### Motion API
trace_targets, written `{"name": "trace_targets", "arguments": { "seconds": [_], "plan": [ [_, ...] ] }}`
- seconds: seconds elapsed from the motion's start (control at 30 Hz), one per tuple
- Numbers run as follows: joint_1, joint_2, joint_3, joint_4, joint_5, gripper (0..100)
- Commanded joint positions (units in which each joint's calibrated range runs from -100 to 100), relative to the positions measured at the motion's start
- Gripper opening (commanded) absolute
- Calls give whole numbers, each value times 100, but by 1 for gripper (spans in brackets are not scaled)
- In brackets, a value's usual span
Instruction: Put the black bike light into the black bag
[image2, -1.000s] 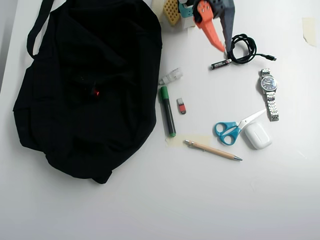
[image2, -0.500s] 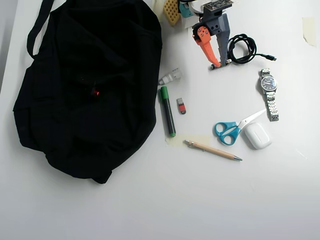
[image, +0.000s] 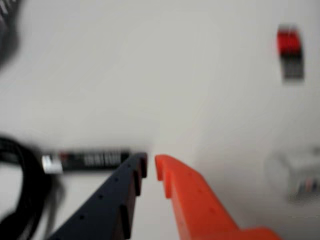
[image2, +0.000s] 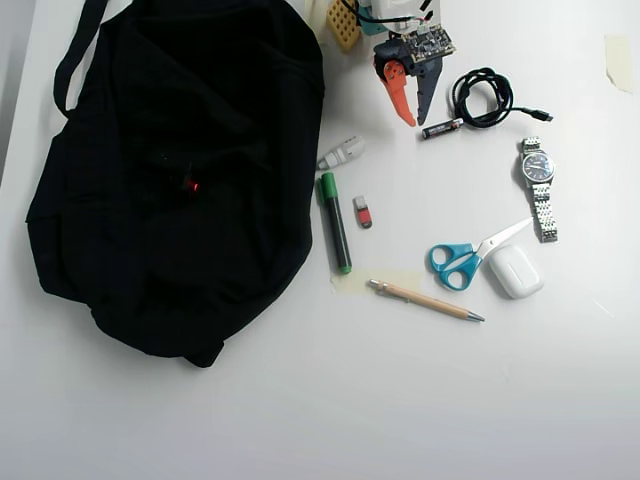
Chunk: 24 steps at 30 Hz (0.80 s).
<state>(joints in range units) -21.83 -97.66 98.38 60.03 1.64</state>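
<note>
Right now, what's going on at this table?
The gripper hangs empty near the arm's base, its jaws nearly closed, beside a coiled black cable. The black bike light, showing a red spot, already lies on the black bag. Scissors and a watch lie untouched on the table.

Scissors (image2: 461, 259), wristwatch (image2: 539, 186), pen (image2: 424, 299).
</note>
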Motion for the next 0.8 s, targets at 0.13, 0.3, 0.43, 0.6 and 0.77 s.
{"name": "trace_targets", "arguments": {
  "seconds": [0.13,0.3,0.43,0.6,0.77],
  "plan": [
    [456,-92,99,1120,691,2],
    [478,-34,99,1137,733,2],
    [643,-18,99,1128,733,2],
    [650,-59,99,1146,733,2],
    [650,-101,99,1171,728,2]
  ]
}}
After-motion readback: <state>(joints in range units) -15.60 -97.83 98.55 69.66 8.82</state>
